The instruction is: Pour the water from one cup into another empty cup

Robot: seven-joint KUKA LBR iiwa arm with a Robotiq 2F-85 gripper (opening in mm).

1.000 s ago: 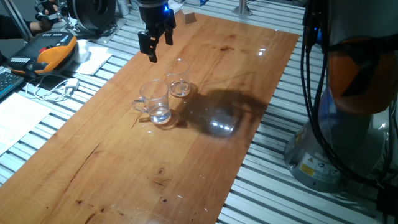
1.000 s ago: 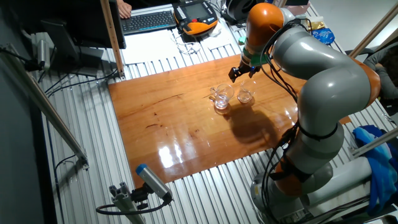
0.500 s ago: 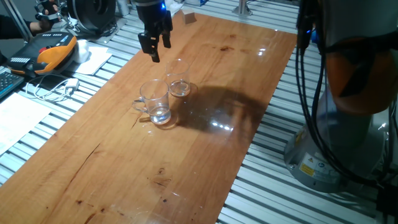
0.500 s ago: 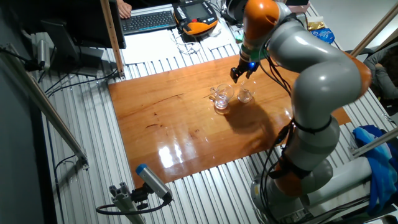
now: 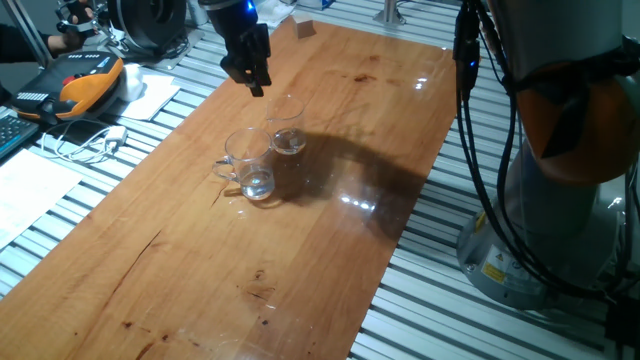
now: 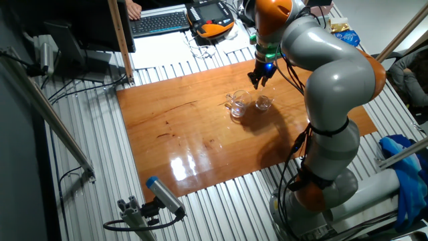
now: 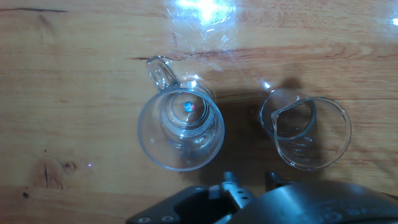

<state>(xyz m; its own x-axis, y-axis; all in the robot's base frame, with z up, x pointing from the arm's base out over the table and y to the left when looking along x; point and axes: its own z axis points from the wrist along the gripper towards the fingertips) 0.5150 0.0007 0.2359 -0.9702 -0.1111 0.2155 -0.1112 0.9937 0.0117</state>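
Observation:
The clear glass mug with a looped handle stands on the wooden table. A little water lies in its bottom. The smaller handle-less tumbler stands right beside it, on the far side. Both show in the other fixed view as the mug and the tumbler. My gripper hangs above the table just beyond the cups, empty, its fingers apart. In the hand view the mug and the tumbler lie below the gripper.
An orange teach pendant, cables and papers lie off the table's left edge. A keyboard sits behind the table. The robot's base stands to the right. A small block rests at the table's far end.
The gripper has turned about its own axis. The mug and tumbler have not moved.

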